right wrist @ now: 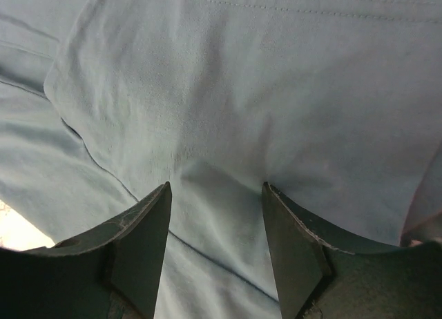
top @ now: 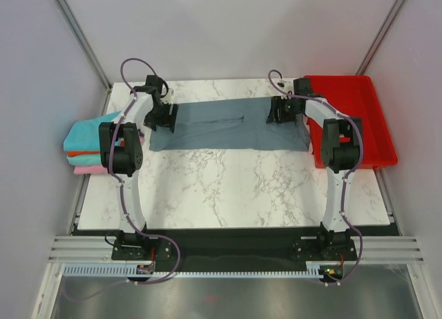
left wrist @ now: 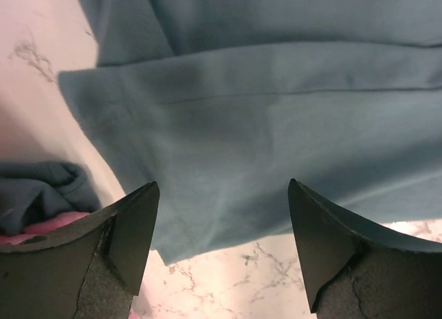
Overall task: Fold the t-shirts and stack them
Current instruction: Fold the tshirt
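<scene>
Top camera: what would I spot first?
The big grey-blue shirt, stretched across the far side of the table between the left gripper and the right gripper. Then the bright red tray at the right edge and the folded teal, orange and pink stack at the left.

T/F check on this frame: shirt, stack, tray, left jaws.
1. The grey-blue shirt lies spread across the far side of the table. True.
2. The red tray sits at the left of the table. False: it is on the right.
3. The teal shirt tops the folded stack. True.
4. The left gripper has its jaws shut. False: they stand open at the shirt's edge.
</scene>
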Controlling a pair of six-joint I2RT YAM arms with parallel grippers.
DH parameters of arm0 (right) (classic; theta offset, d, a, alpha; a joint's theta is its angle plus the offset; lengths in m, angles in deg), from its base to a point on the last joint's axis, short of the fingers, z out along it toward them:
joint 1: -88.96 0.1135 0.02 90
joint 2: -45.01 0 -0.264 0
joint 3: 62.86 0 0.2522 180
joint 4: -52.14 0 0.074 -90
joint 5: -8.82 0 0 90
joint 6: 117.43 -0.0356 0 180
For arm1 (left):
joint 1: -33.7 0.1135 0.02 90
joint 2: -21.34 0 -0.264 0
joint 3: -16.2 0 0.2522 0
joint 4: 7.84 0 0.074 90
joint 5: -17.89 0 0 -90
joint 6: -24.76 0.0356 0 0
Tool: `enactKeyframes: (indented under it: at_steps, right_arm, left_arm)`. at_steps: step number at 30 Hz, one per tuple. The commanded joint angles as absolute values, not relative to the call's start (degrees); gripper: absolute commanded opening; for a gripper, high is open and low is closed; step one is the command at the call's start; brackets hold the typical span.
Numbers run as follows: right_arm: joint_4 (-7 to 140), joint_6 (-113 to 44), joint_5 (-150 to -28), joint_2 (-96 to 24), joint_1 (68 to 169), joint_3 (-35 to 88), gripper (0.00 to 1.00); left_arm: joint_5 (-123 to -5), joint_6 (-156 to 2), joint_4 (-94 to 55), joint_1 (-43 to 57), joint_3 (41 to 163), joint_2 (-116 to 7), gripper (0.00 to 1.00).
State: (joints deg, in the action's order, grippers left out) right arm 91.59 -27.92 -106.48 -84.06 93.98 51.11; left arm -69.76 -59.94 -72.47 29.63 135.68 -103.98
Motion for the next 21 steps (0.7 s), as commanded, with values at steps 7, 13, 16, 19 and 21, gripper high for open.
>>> enactKeyframes:
  at_steps: [7, 13, 16, 19, 21]
  right_arm:
    - [89.7, -31.6, -106.2, -88.4, 92.7, 52.8, 0.64]
    - [89.6, -32.5, -105.2, -91.0, 92.6, 54.0, 0.64]
    - [89.5, -33.1, -104.0, -92.1, 92.7, 54.9, 0.65]
    - [89.6, -32.7, -102.1, -93.3, 92.7, 56.3, 0.65]
    - [90.3, -33.0, -100.8, -94.6, 92.6, 57.9, 0.65]
  left_arm:
    - [-76.1, -56.5, -69.8, 30.3, 138.7, -108.9, 0.82]
    - [-75.9, -56.5, -69.3, 30.3, 133.7, -108.6, 0.8]
    - [-75.9, -56.6, -69.4, 30.3, 131.6, -108.0, 0.73]
    - [-75.9, -56.8, -69.7, 30.3, 129.2, -106.9, 0.51]
    - [-75.7, -57.5, -70.6, 30.3, 126.8, -105.1, 0.38]
